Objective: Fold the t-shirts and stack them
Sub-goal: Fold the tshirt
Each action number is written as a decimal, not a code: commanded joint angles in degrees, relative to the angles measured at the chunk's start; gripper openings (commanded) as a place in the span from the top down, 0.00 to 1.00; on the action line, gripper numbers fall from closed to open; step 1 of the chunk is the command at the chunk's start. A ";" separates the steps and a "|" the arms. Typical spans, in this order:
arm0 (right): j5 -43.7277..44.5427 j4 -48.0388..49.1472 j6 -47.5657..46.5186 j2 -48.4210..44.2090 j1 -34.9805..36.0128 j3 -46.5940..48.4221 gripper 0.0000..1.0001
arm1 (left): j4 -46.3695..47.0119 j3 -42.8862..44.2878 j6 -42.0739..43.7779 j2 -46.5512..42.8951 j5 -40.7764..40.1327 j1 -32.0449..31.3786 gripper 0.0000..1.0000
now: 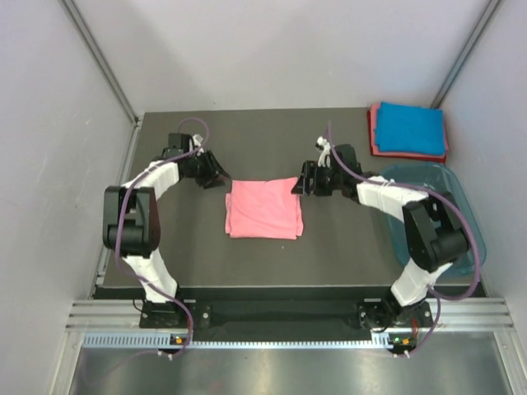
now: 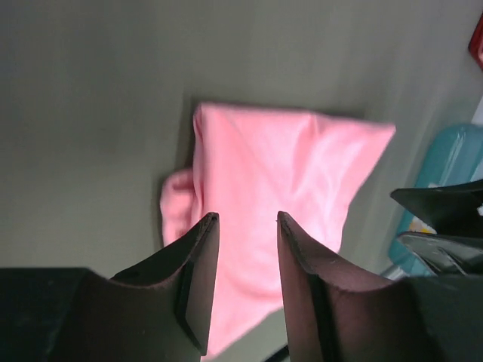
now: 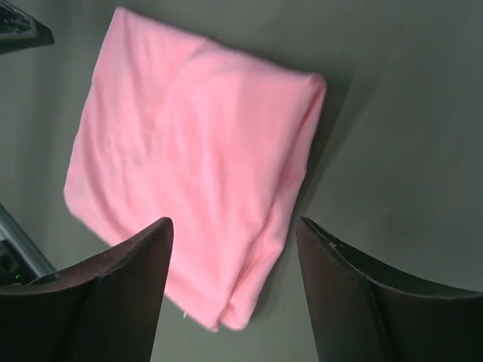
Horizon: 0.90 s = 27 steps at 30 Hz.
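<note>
A salmon-pink t-shirt lies folded into a flat rectangle in the middle of the dark table. My left gripper hangs just off its back left corner, and my right gripper just off its back right corner. In the left wrist view the left gripper is open, with only the pink t-shirt showing beyond the gap. The right gripper stands wide open above the pink t-shirt, holding nothing. A folded bright blue t-shirt rests on a reddish-pink t-shirt at the back right corner.
A translucent teal tub stands on the right side, partly under my right arm; the tub also shows in the left wrist view. Grey walls close in the table on three sides. The right gripper's fingers cross the left wrist view's right edge.
</note>
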 commanded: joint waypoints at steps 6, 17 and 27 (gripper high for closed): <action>-12.72 2.62 -9.36 14.41 -5.06 13.08 0.39 | 6.53 6.78 2.14 14.62 4.83 0.41 0.59; -15.29 4.92 -9.99 23.47 -5.50 18.98 0.48 | 11.03 10.38 1.44 20.25 10.72 0.15 0.60; -19.07 7.21 -9.72 24.53 -5.59 20.65 0.93 | 11.02 12.06 -1.01 18.60 11.95 0.15 1.00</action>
